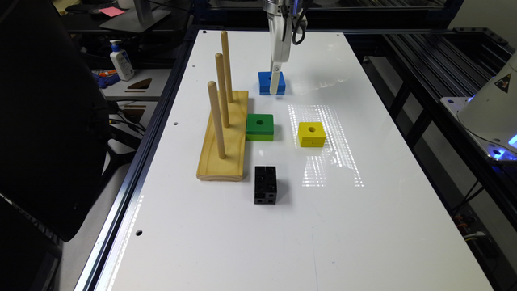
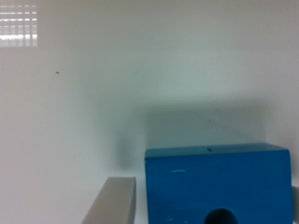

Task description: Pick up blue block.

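We find the blue block (image 1: 266,82) lying flat on the white tabletop (image 1: 363,226), at the far end of the work area, hole upward. In the wrist view the blue block (image 2: 217,184) shows its near face and part of the round hole, with one grey finger (image 2: 112,200) standing just beside one side wall; a sliver at the picture's opposite edge may be the second finger, though we cannot confirm it. The end effector (image 1: 275,83) sits low over the block in the exterior view. We judge it open and straddling the block, holding nothing yet; whether the pads already touch the walls we cannot tell.

Taking the blue block as the clock centre in the exterior view, the green block (image 1: 259,127) lies near 6 o'clock, the yellow block (image 1: 311,134) near 5 o'clock, the wooden peg stand (image 1: 224,133) around 7 to 8 o'clock, and a black block (image 1: 265,184) further out at 6 o'clock. All stand well apart from the grasp.

For a sound closure, we advise centring the fingers on opposite flat walls, keeping the approach vertical, descending until the pads cover most of the wall height, then closing squarely. An off-centre squeeze could twist the block on the glossy surface.
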{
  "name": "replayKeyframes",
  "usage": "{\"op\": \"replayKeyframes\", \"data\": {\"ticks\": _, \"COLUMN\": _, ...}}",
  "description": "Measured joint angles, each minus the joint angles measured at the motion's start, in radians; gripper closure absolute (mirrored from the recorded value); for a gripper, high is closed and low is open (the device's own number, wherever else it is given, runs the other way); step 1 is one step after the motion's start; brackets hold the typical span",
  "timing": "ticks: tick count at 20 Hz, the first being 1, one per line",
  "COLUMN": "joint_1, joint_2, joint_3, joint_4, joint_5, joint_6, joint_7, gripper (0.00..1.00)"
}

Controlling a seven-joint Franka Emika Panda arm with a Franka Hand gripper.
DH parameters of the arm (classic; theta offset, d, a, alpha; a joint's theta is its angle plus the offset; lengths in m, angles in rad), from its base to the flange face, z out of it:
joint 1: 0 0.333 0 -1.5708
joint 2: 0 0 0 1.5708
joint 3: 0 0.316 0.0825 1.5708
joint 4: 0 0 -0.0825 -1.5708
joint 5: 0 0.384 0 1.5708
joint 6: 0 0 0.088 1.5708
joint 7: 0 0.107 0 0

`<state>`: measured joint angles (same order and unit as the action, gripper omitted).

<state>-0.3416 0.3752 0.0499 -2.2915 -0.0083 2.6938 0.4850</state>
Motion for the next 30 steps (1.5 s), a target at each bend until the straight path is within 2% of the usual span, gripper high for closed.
{"op": "replayKeyframes", "data": {"ticks": 14, "joint_1": 0.0, "joint_2": 0.008, "joint_3": 0.004, "joint_4": 0.006, "joint_5": 0.0, "joint_6": 0.001, "joint_7": 0.003, "gripper": 0.0}}
{"op": "replayKeyframes", "data": {"ticks": 17, "joint_1": 0.001, "joint_2": 0.048, "joint_3": 0.003, "joint_4": 0.009, "joint_5": -0.001, "joint_6": 0.039, "joint_7": 0.004, "gripper": 0.0}}
{"op": "replayKeyframes", "data": {"ticks": 24, "joint_1": 0.0, "joint_2": 0.052, "joint_3": 0.004, "joint_4": 0.017, "joint_5": -0.0007, "joint_6": 0.038, "joint_7": 0.004, "gripper": 0.0}}
{"op": "replayKeyframes", "data": {"ticks": 25, "joint_1": 0.0, "joint_2": 0.052, "joint_3": 0.004, "joint_4": 0.017, "joint_5": -0.0007, "joint_6": 0.038, "joint_7": 0.004, "gripper": 1.0}}
{"op": "replayKeyframes", "data": {"ticks": 30, "joint_1": 0.0, "joint_2": 0.051, "joint_3": 0.004, "joint_4": 0.017, "joint_5": -0.0007, "joint_6": 0.038, "joint_7": 0.004, "gripper": 1.0}}
